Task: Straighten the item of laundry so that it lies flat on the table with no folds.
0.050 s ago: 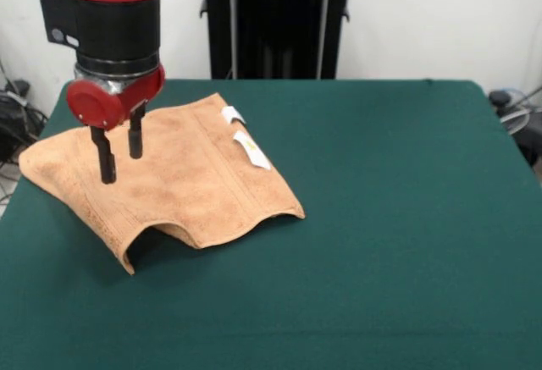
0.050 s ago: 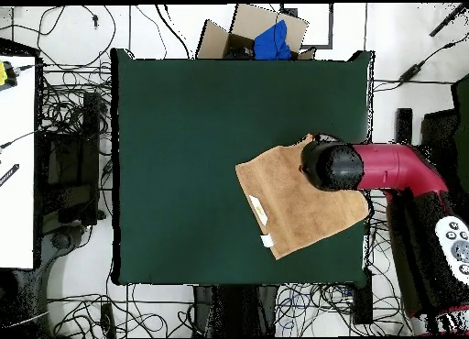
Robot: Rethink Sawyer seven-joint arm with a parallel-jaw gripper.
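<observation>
Orange-tan terry towel (image 1: 169,175) looking soft, limp; I'm hovering my tool (image 1: 119,160), fingers apart, empty; judging the lifted near edge the best grab point.

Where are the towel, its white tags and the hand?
towel (image 1: 182,188): front view, middle of its upper face.
white tags (image 1: 252,150): front view, the longer tag.
hand (image 1: 121,162): front view, midway between its open fingertips.
</observation>
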